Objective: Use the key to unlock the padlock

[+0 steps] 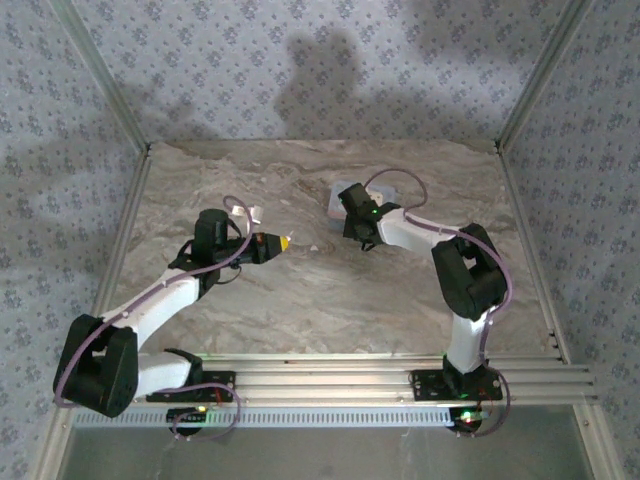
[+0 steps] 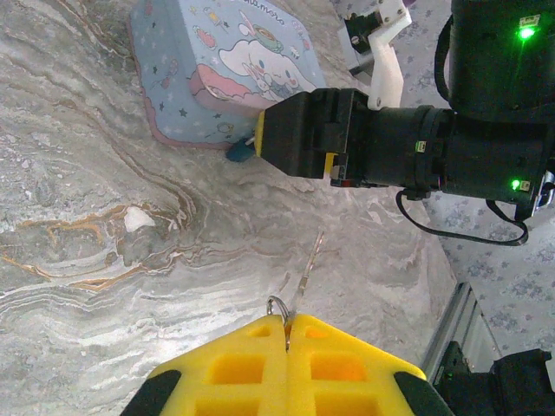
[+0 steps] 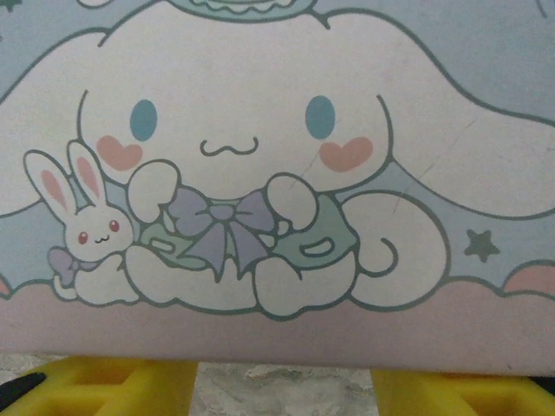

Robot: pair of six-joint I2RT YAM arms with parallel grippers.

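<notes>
- The left fingers [image 2: 347, 368] are pressed together, their yellow pads flush along one seam, pinching the key [image 2: 305, 264] by its head end; a small metal ring [image 2: 277, 305] sits right at the seam.
- The key's thin shaft sticks out past the fingertips and slants over the bare marbled worktop [image 2: 130, 286], pointing towards the box; its tip is free and well apart from both box and padlock.
- The box [image 2: 208, 78] is pale blue with a white cartoon dog on its lid; it lies flat on the worktop, and in the overhead view it sits in the far right part of the surface.
- The padlock [image 2: 238, 152] is a tiny dark blue block at the lower edge of the box, close against the box's side and just beside the tip of the right fingers; they partly hide it, so its keyhole cannot be made out.
- The right fingers [image 3: 95, 386] are spread; in their own wrist view the two yellow pads sit at the lower corners with bare worktop between them and nothing in the gap; the box lid lies just ahead of them; whether they touch the padlock cannot be told.
- In the overhead view the left arm reaches from the near left towards the middle, its yellow tip pointing right; the right arm bends in from the near right with its wrist over the box; the two sets of fingers are near each other but apart.
</notes>
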